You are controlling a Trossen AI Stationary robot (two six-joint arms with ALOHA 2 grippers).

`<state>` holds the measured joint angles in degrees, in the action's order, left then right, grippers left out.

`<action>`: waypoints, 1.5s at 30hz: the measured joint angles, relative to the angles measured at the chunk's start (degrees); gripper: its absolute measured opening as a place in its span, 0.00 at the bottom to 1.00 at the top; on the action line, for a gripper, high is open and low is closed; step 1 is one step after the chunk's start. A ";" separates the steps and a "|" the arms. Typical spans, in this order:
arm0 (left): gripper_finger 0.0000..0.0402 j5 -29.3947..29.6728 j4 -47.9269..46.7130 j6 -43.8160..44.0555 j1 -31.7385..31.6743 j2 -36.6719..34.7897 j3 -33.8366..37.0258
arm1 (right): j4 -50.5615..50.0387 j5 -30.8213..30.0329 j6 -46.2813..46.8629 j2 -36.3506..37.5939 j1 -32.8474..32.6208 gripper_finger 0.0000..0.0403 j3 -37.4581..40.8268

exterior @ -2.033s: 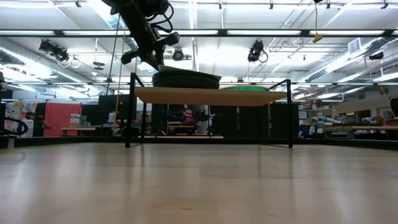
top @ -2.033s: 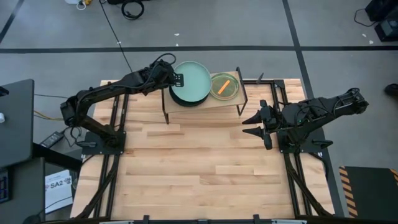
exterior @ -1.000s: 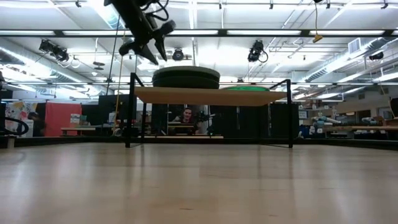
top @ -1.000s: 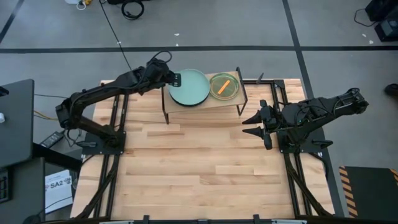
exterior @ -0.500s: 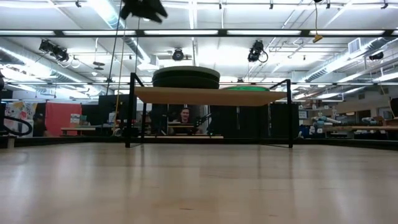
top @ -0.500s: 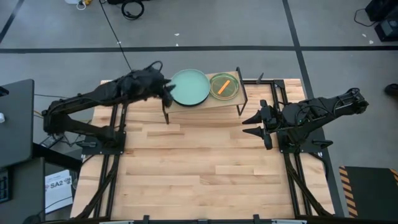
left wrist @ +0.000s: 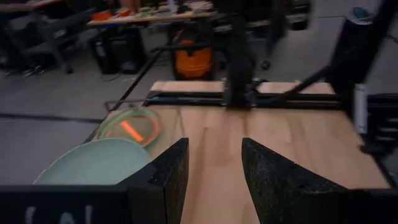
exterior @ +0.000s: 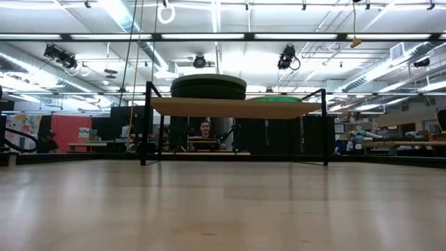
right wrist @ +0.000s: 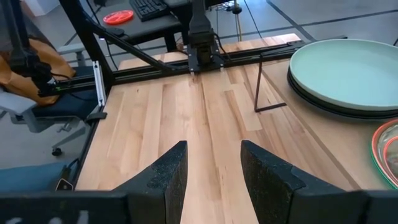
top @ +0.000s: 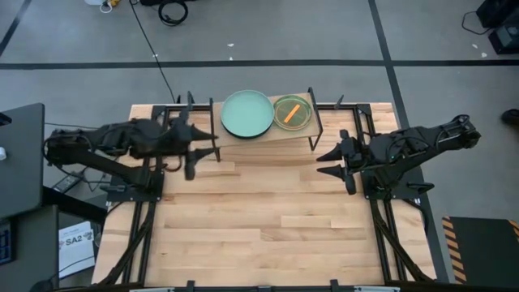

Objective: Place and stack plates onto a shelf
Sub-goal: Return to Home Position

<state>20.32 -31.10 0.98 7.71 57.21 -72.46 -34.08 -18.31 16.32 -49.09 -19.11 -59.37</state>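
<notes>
The shelf [top: 268, 136] stands at the table's far middle on thin black legs. On its left half a pale mint green plate [top: 247, 113] tops a stack of dark plates [exterior: 208, 86]. On its right half lies a stack of small translucent plates [top: 293, 113], green with orange showing on top. My left gripper [top: 207, 146] hovers open left of the shelf, pointing toward the table's right edge, with nothing between its fingers [left wrist: 214, 168]. My right gripper [top: 323, 162] waits open right of the shelf and a little nearer than it, also with nothing between its fingers [right wrist: 211, 165]. Neither gripper shows in the low view.
Black frame rails [top: 154, 195] run along the table's left and right sides under each arm. The slatted wooden tabletop [top: 259, 219] stretches from the shelf to the near edge. A person [exterior: 205, 129] sits in the room beyond, seen under the shelf.
My left gripper has drawn back from the mint plate's left rim toward the table's left and near side, rising out of the low view and rolling about its own axis. It opened partway. The mint plate settled flat onto the stack on the shelf.
</notes>
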 joint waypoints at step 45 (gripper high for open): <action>0.39 8.39 53.41 -7.99 8.96 -44.96 69.26 | -0.29 0.20 0.00 3.70 -0.01 0.39 -0.01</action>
<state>28.71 22.31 -7.01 16.67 12.25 -3.20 -34.37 -18.11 16.32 -45.39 -19.12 -59.37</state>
